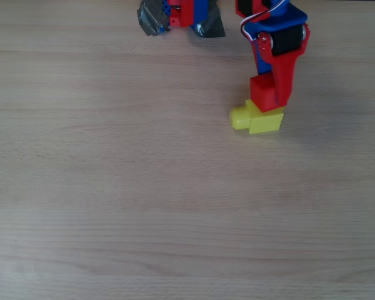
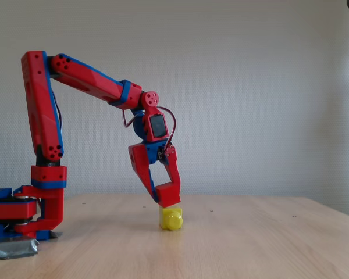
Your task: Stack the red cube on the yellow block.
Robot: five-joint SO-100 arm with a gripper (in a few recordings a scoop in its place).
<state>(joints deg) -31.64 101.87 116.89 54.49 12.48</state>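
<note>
Wooden table (image 1: 112,187), red cube (image 1: 260,92) atop yellow block (image 1: 257,118)

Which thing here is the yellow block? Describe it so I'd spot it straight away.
Follow the red and blue arm down to its gripper, shut on the red cube. Directly beneath sits the yellow block on the wooden table. It alone is yellow, with a round stud.

The red-and-blue arm (image 2: 87,81) reaches out from its base, elbow high, wrist bent down; the gripper (image 2: 166,197) is clamped closed.
</note>
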